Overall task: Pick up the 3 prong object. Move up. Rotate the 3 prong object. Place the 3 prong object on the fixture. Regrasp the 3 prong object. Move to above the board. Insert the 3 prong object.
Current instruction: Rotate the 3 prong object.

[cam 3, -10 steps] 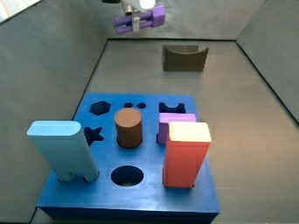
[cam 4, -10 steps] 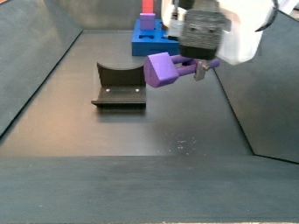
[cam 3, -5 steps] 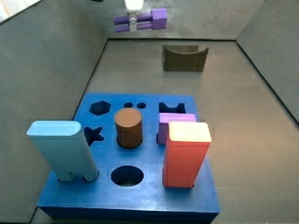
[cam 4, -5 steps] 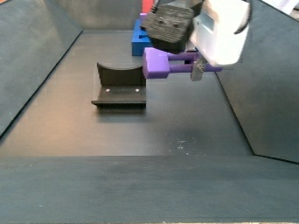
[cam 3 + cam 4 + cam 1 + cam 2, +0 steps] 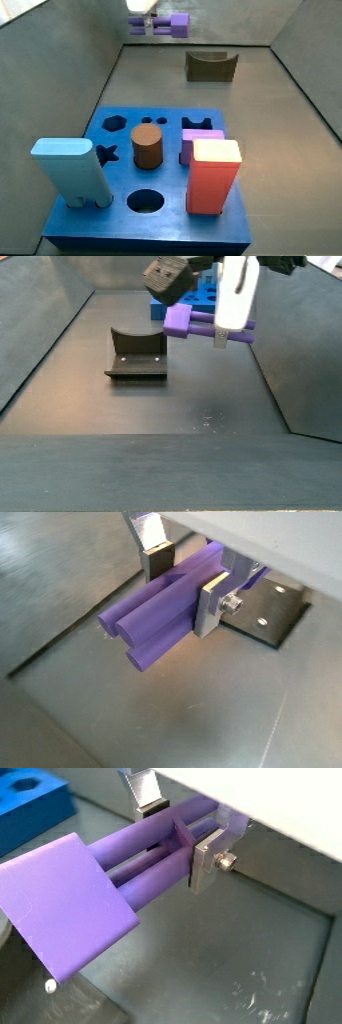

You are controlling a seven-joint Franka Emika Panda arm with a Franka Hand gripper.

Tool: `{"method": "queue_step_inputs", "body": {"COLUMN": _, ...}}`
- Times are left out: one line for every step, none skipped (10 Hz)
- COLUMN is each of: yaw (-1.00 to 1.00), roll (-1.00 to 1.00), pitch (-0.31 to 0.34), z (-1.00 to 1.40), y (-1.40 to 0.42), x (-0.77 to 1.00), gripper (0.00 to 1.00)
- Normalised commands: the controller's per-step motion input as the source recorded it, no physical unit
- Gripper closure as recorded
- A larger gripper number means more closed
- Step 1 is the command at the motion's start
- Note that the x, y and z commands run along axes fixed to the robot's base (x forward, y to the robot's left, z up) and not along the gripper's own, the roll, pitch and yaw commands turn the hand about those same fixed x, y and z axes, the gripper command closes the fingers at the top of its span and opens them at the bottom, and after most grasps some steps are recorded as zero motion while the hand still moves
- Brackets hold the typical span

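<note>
Purple and lying level in the air, the 3 prong object [image 5: 191, 325] is pinched across its middle by the end effector [image 5: 187, 584], whose silver fingers [image 5: 214, 604] press on either side of its ridged shaft in both wrist views. It hangs high over the far end of the floor [image 5: 201, 100], beside and above the fixture [image 5: 135, 354], not yet over the notch. The step in hand looks like the rotation, or the carry to the fixture just after it; to do it well, the peg should come over the U-shaped notch with its long axis lying along the cradle, then go down slowly so a lobe settles rather than rocks. The board [image 5: 120, 200], with its red block [image 5: 214, 177], brown cylinder [image 5: 147, 147] and pale blue piece [image 5: 70, 170], stands well apart at the near end. Only the sloped side walls are close.
</note>
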Motion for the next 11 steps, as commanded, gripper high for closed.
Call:
{"method": "queue_step_inputs", "body": {"yaw": -1.0, "roll": 0.0, "pitch": -0.006, "z": -0.02, "y": 0.02, "x": 0.03, "gripper": 1.0}}
{"method": "queue_step_inputs", "body": {"yaw": -1.0, "roll": 0.0, "pitch": -0.007, "z": -0.02, "y": 0.02, "x": 0.02, "gripper": 1.0}}
{"method": "queue_step_inputs", "body": {"yaw": -1.0, "roll": 0.0, "pitch": -0.007, "z": -0.02, "y": 0.02, "x": 0.02, "gripper": 1.0}}
{"method": "queue_step_inputs", "body": {"yaw": -1.0, "roll": 0.0, "pitch": -0.007, "z": -0.02, "y": 0.02, "x": 0.02, "gripper": 1.0}}
{"method": "queue_step_inputs", "body": {"yaw": -1.0, "roll": 0.0, "pitch": -0.008, "z": -0.02, "y": 0.02, "x": 0.02, "gripper": 1.0}}
{"method": "queue_step_inputs", "body": {"yaw": -1.0, "roll": 0.0, "pitch": -0.008, "z": -0.02, "y": 0.02, "x": 0.02, "gripper": 1.0}}
{"method": "queue_step_inputs", "body": {"yaw": -1.0, "roll": 0.0, "pitch": -0.009, "z": -0.02, "y": 0.02, "x": 0.02, "gripper": 1.0}}
{"method": "queue_step_inputs", "body": {"yaw": -1.0, "roll": 0.0, "pitch": -0.009, "z": -0.02, "y": 0.02, "x": 0.02, "gripper": 1.0}}
{"method": "queue_step_inputs", "body": {"yaw": -1.0, "roll": 0.0, "pitch": -0.01, "z": -0.02, "y": 0.02, "x": 0.02, "gripper": 1.0}}
{"method": "queue_step_inputs", "body": {"yaw": -1.0, "roll": 0.0, "pitch": -0.011, "z": -0.02, "y": 0.02, "x": 0.02, "gripper": 1.0}}
{"method": "queue_step_inputs", "body": {"yaw": -1.0, "roll": 0.0, "pitch": -0.012, "z": -0.02, "y": 0.02, "x": 0.02, "gripper": 1.0}}
